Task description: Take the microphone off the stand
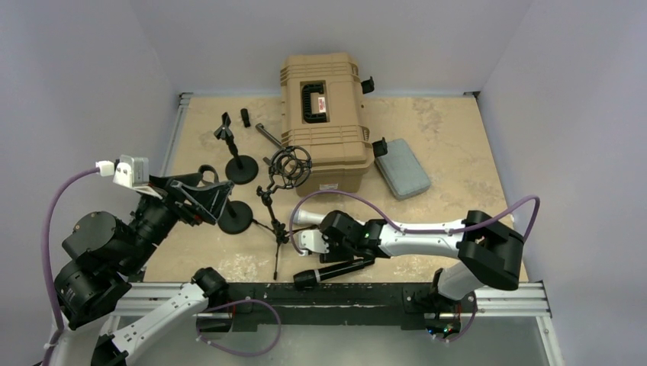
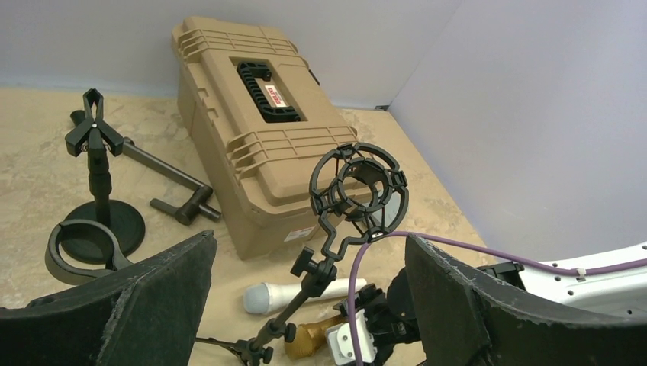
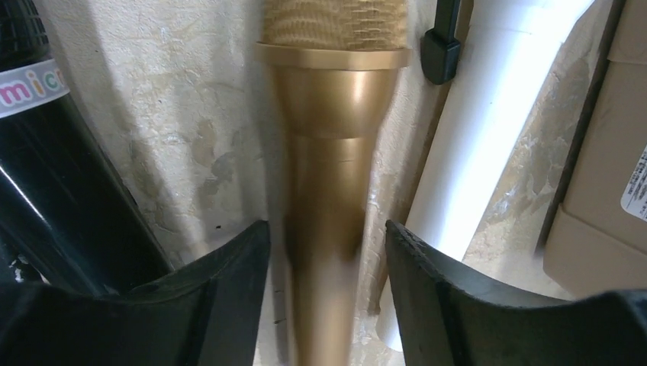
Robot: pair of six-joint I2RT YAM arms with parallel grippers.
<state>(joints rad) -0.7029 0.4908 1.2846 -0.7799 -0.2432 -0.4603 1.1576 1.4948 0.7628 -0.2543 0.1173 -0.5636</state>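
The tripod stand's black shock mount (image 1: 291,167) is empty, as the left wrist view (image 2: 358,189) also shows. A gold microphone (image 3: 333,114) lies on the table between the fingers of my right gripper (image 3: 326,229), which is open with a gap on each side of the handle. In the top view my right gripper (image 1: 309,242) hides the gold microphone. It shows in the left wrist view (image 2: 311,336) beside the stand's leg. My left gripper (image 1: 210,200) is open and empty, left of the tripod stand.
A white microphone (image 1: 305,217) and a black microphone (image 1: 333,272) lie beside my right gripper. Two round-base stands (image 1: 243,168) (image 1: 235,217) are to the left. A tan hard case (image 1: 324,110), a grey pouch (image 1: 402,168) and a black bar (image 2: 164,181) lie further back.
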